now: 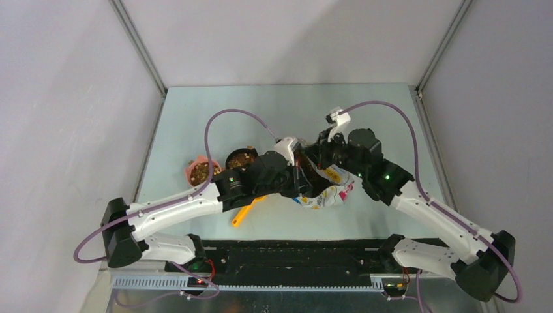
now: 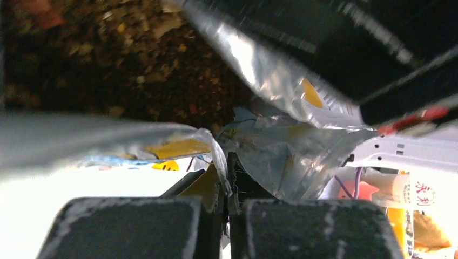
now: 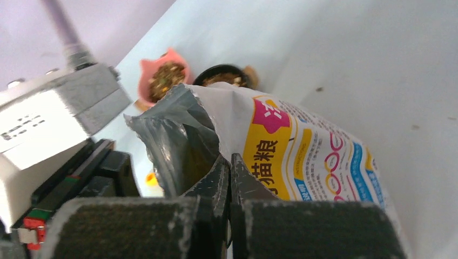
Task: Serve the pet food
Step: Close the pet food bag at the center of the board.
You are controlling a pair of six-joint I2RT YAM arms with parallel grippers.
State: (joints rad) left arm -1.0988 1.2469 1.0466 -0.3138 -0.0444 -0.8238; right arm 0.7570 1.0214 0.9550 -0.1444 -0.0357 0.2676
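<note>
While the left claw (image 2: 227,190) pinches the bag (image 2: 281,102), pet food (image 2: 108,65) shows inside.

We log a lab test cell: pale table (image 1: 195,117) enclosed by plain grey panels (image 1: 65,98) on aluminium struts (image 1: 140,45), black mounting rail (image 1: 293,251) at 6 o'clock.

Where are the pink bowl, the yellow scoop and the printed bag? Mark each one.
pink bowl (image 3: 146,69), right wrist view, on its left rim.
yellow scoop (image 1: 242,211), top external view, on its exposed part.
printed bag (image 3: 302,156), right wrist view, on its printed side.
</note>
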